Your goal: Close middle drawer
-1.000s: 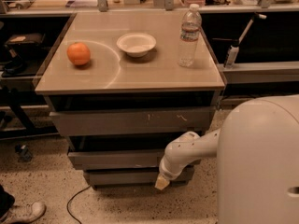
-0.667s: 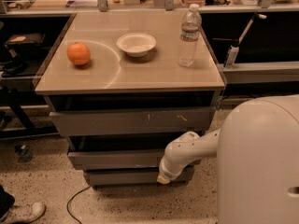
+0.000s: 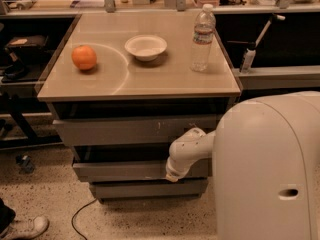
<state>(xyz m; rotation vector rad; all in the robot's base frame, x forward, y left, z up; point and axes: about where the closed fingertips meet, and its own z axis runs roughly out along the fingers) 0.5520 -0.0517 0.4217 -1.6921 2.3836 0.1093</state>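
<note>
White arm (image 3: pixel 192 146) crooks down toward the middle drawer (image 3: pixel 120 170), pincer (image 3: pixel 172 174) at its front's right part. Open or closed, I cannot tell.

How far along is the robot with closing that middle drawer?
Done: the gripper is down at the middle drawer and appears to rest against the right part of its front. In hand: the push on that front. Left: the drawer juts out past the bottom drawer, and a dark gap shows above its front, so it is not yet shut and has to slide in.
</note>
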